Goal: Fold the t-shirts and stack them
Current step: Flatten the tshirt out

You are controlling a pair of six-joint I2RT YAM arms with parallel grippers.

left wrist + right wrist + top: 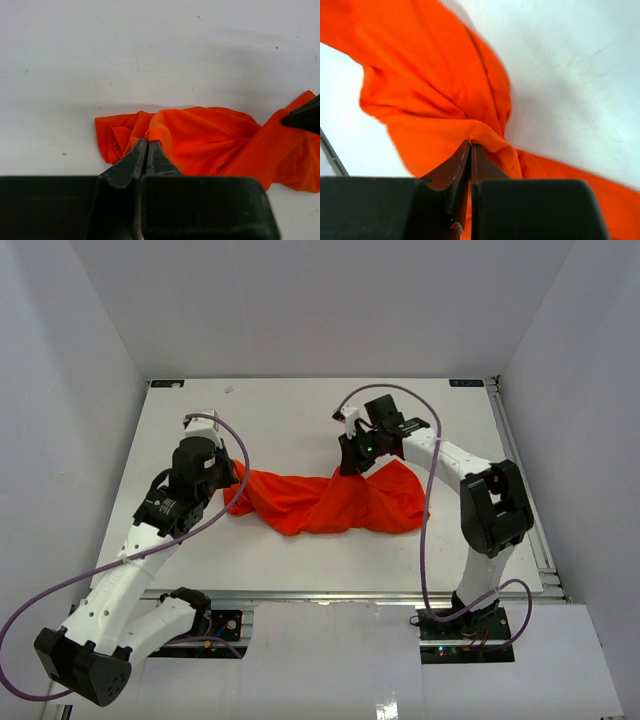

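The left arm reaches forward with its elbow bent, the left gripper [147,142] clamped tight on the left end of the orange-red t-shirt [330,502]; the right arm arches high and curls back, the right gripper [471,145] pinching a raised fold; two arms, one t-shirt; it lies bunched and twisted mid-way across the white table [300,410], between both grippers.
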